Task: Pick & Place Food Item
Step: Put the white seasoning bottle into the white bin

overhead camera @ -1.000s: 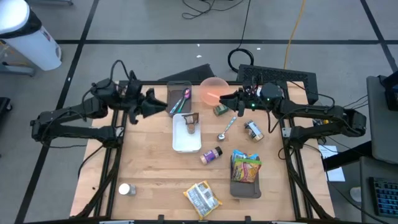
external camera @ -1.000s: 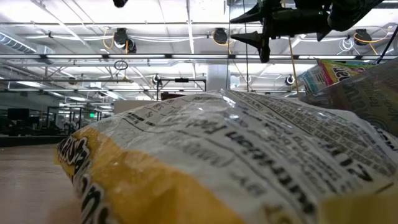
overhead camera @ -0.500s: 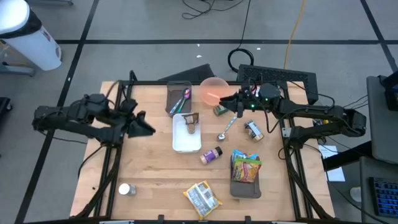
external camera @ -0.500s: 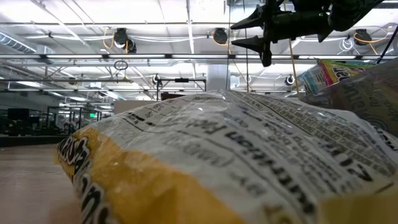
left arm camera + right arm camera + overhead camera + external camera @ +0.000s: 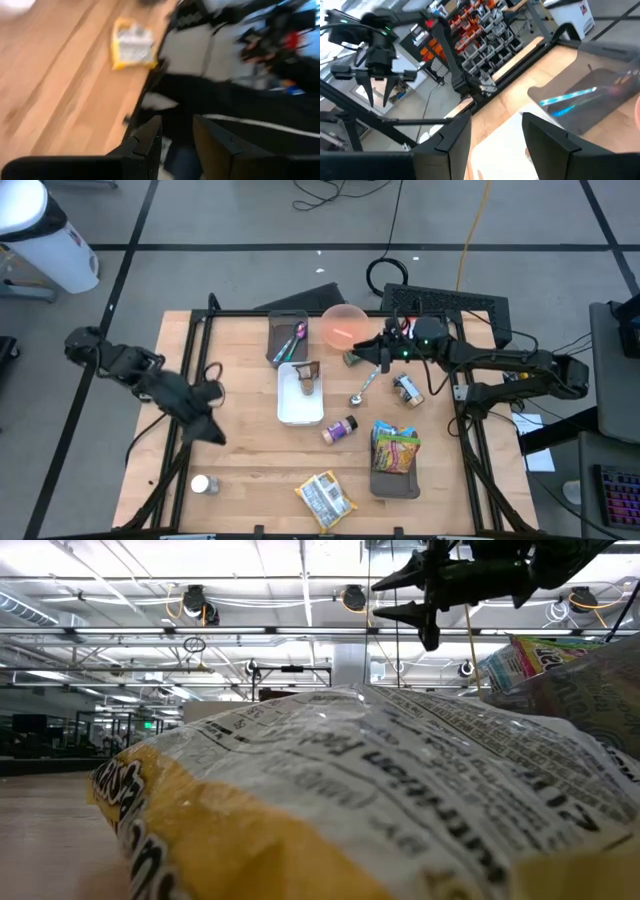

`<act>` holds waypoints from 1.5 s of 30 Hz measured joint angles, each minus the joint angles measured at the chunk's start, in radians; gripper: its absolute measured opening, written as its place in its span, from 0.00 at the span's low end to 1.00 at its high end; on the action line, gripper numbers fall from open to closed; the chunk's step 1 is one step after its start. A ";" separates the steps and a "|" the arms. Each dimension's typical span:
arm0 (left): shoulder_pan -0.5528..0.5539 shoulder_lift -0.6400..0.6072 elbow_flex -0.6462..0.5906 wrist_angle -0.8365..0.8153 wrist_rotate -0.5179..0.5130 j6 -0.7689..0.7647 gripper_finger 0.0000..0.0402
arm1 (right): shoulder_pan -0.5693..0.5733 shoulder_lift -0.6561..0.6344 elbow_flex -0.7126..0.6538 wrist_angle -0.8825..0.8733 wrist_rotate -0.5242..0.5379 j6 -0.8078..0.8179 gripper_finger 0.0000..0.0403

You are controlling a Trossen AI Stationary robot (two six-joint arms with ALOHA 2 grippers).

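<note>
- Since the earlier frames, the left arm has swung toward the near side along the left edge of the counter [image 5: 250,450]; the left hand [image 5: 210,430] now sits low over the left rail, pointing toward the near side.
- Nothing else on the counter has shifted, and the right arm keeps its pose.
- Left hand: its 2 dark fingers [image 5: 145,142] stand a small way apart with nothing between them; beyond them, blurred, lies a yellow snack bag [image 5: 132,42] on the wood.
- Right hand [image 5: 372,350] hovers above the far middle of the counter, between the pink bowl [image 5: 345,325] and the spoon [image 5: 362,388], right beside a small dark packet [image 5: 354,358].
- Its fingers [image 5: 452,135] are partly spread and hold nothing.
- White tray [image 5: 298,402] lies at the centre with a small brown food item [image 5: 308,378] resting at its far end.
- Dark bin [image 5: 288,335] at the far edge holds colourful utensils [image 5: 290,345].
- Near the middle lies a small bottle [image 5: 340,428] on its side; a can [image 5: 407,388] lies to the right of the spoon.
- Green-yellow snack bag [image 5: 396,452] rests on a dark tray [image 5: 395,483] at the near right.
- A white-capped jar [image 5: 203,484] stands at the near left.
- From table height, the yellow snack bag fills about the lower half of the view.
</note>
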 joint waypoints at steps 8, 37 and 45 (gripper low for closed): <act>-0.206 0.222 0.167 -0.208 -0.061 -0.263 0.29 | 0.068 0.000 0.000 -0.088 0.001 -0.052 0.42; -0.469 0.357 0.164 -0.458 -0.034 -0.441 0.29 | 0.387 0.000 -0.199 0.256 0.129 -0.005 0.42; -0.555 0.481 0.163 -0.534 -0.042 -0.189 0.29 | 0.397 0.000 -0.263 0.432 0.368 0.027 0.42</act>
